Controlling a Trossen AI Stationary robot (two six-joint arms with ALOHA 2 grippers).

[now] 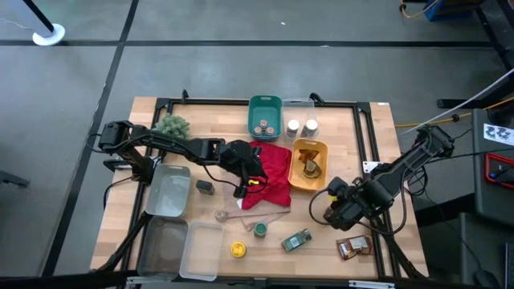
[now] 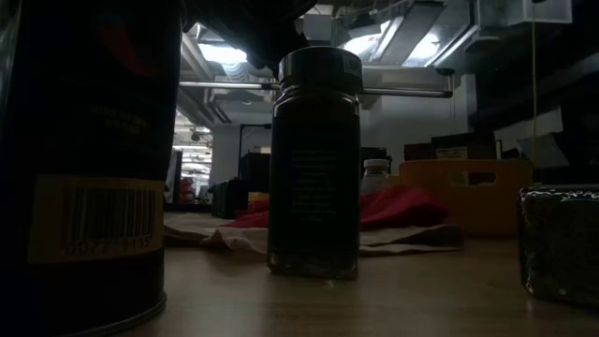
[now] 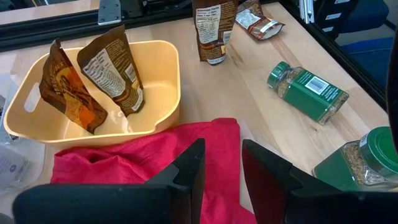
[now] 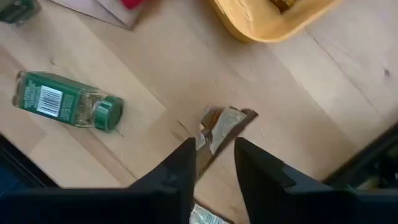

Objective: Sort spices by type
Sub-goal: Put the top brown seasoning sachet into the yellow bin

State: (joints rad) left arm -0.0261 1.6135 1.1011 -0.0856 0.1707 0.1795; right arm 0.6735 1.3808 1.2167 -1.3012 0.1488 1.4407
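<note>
Sorting partway | done: two packets (image 3: 93, 74) in yellow bin (image 1: 309, 183), jars in green bin (image 1: 265, 105) | left: green-lidded jar (image 1: 296, 240), packet (image 1: 353, 247) near right | right gripper (image 4: 214, 158) part-open, upright packet (image 4: 221, 127) between fingers, grip uncertain | left gripper (image 3: 221, 168) empty over red cloth (image 1: 273, 172), fingers narrowly parted

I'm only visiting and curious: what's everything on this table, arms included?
Teal bin: one, far middle.
Yellow bin: one, right of cloth, holding two brown packets.
Clear tubs: three, left side.
White-lidded jars: two, beside teal bin.
Green-lidded jars: two, near edge.
Yellow-lidded jar: one, near edge.
Tin: one, dark, left.
Loose packets: at least two, brown, near right.
Cloths: two, red over beige, centre.
Plant: one, green, far left.
Left gripper: dark, over cloth, jaws narrowly parted.
Right gripper: dark, by a loose packet.
</note>
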